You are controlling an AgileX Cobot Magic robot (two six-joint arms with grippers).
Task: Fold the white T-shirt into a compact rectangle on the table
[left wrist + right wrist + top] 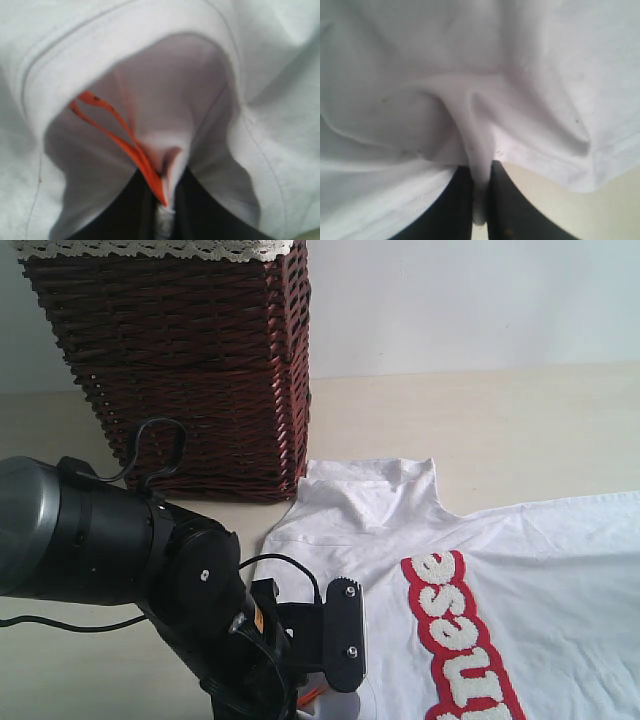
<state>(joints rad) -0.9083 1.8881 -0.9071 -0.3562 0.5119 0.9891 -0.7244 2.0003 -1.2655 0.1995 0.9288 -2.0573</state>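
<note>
Pale cream table [520,410]: the white T-shirt [560,570] lies spread on it, one raised edge just beside the base of the brown wicker basket [190,370]. The left gripper [161,200] is clamped on collar fabric at the orange neck tag [120,140]. The right gripper [480,200] pinches a fold of shirt cloth.

**White shirt spread out and pinched in two spots**

The shirt [560,580] is white. It lies spread on the pale tabletop [480,410] and runs off the picture at the right and the bottom. Fuzzy white letters [450,630] with red edges run across its chest. The cloth is a bit wrinkled near its far edge. The left gripper [164,200] has its jaws closed on the neck, and the orange tag [115,132] is caught there too. The right gripper [480,195] pinches a fold of cloth by a stitched edge.
</note>
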